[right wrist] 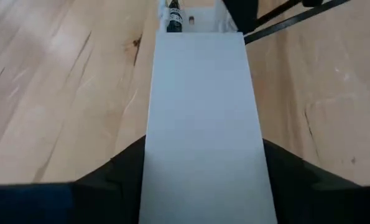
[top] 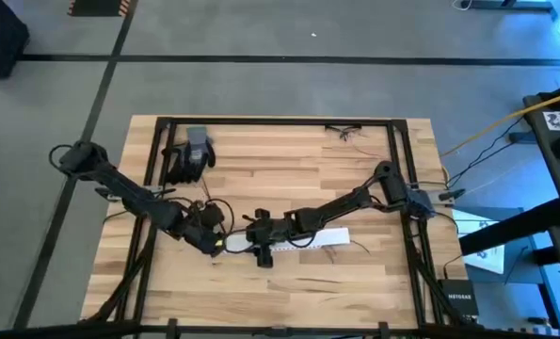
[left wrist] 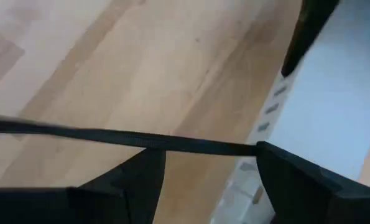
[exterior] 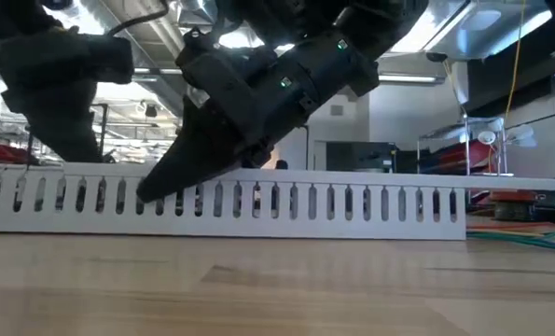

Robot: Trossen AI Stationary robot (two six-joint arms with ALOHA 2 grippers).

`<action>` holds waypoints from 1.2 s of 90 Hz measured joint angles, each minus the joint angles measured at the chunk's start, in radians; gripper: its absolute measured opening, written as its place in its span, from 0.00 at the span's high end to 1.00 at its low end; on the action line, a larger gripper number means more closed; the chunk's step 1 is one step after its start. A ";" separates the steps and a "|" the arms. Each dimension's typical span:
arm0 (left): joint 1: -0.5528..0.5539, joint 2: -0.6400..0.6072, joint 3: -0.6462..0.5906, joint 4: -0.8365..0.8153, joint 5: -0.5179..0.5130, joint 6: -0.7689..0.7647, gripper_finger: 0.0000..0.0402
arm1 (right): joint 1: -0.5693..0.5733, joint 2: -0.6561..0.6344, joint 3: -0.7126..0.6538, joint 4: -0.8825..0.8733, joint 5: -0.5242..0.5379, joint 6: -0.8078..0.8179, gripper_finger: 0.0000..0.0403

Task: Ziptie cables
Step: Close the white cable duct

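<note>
A long white slotted strip (top: 294, 239) lies on the wooden table near its middle, resting on its long lower edge (exterior: 333, 233). My right gripper (right wrist: 203, 163) reaches in from the table's right and straddles the strip's left part. My left gripper (left wrist: 206, 163) stands open just left of the strip's end (left wrist: 268, 115). A thin flat black tie (left wrist: 79, 134) runs across its two fingertips. A loose bunch of thin dark cables (top: 344, 131) lies at the table's far edge, away from both grippers. My left gripper has the black tie (left wrist: 191, 145) lying across its two open fingertips; I cannot tell whether it touches them. My right gripper holds the strip's two long side walls (right wrist: 153, 155) between its fingers, which lie along the strip, slanting down from the table's right. The strip stays on the table.
A pair of dark gloves (top: 190, 155) lies at the far left of the table. A black frame (top: 280, 122) runs along the table's edges. Bare wood (top: 336, 282) shows in front of the strip.
</note>
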 joint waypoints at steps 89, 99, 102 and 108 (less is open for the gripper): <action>0.016 0.033 0.029 0.041 -0.020 0.048 0.97 | 0.001 0.000 0.000 -0.006 -0.010 -0.005 0.44; -0.024 0.006 0.078 0.047 -0.034 0.085 0.99 | 0.001 0.000 0.000 -0.007 -0.008 -0.006 0.44; -0.038 0.004 0.089 0.045 -0.035 0.092 0.99 | 0.001 0.000 0.000 -0.008 -0.006 -0.006 0.44; -0.066 0.003 0.109 0.044 -0.033 0.096 1.00 | 0.001 0.000 0.000 -0.010 0.002 -0.005 0.44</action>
